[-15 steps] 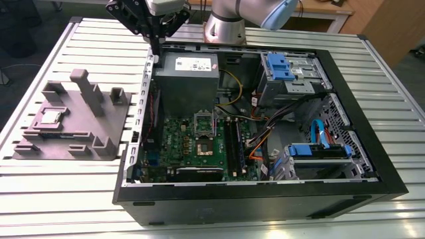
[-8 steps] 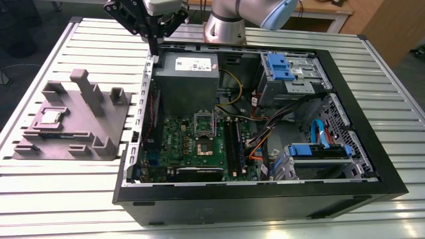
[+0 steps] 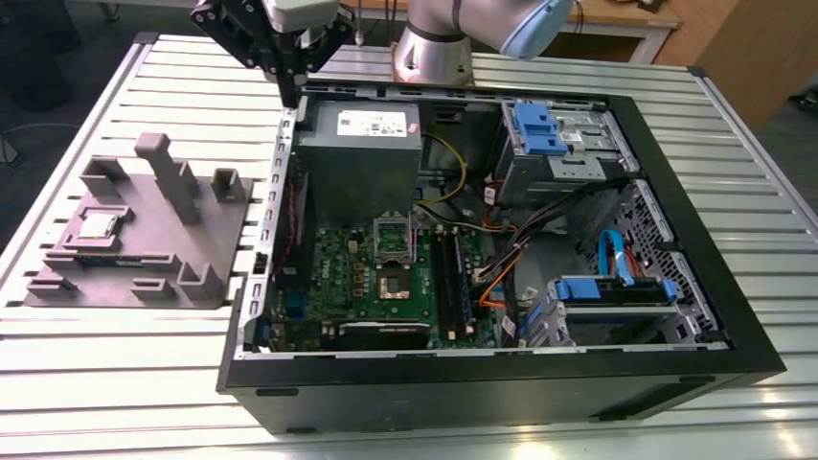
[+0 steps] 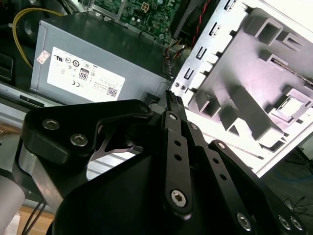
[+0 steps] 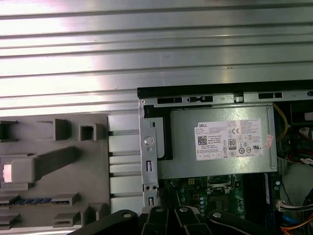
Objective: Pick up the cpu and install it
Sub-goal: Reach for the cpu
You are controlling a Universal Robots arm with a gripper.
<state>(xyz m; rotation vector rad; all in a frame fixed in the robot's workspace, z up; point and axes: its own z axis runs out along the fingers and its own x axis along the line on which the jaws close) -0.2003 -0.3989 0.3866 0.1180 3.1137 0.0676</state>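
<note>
Where the slatted metal table [image 3: 715, 153] holds the grey fixture [image 3: 192, 254], the cpu [image 3: 100, 225] lies.

A silvery-grey tubular metal arm [image 3: 432, 48] carries a pale blue rounded joint cap [image 3: 537, 29]. Behind the fingers sits a whitish-grey wrist block [image 3: 301, 11]. The matte black gripper [image 4: 173, 96] is built of flat, slender link bars pinned with silver hex-socket screws [image 4: 179, 197]. The bars taper into narrow black fingers [image 3: 289, 81].
</note>
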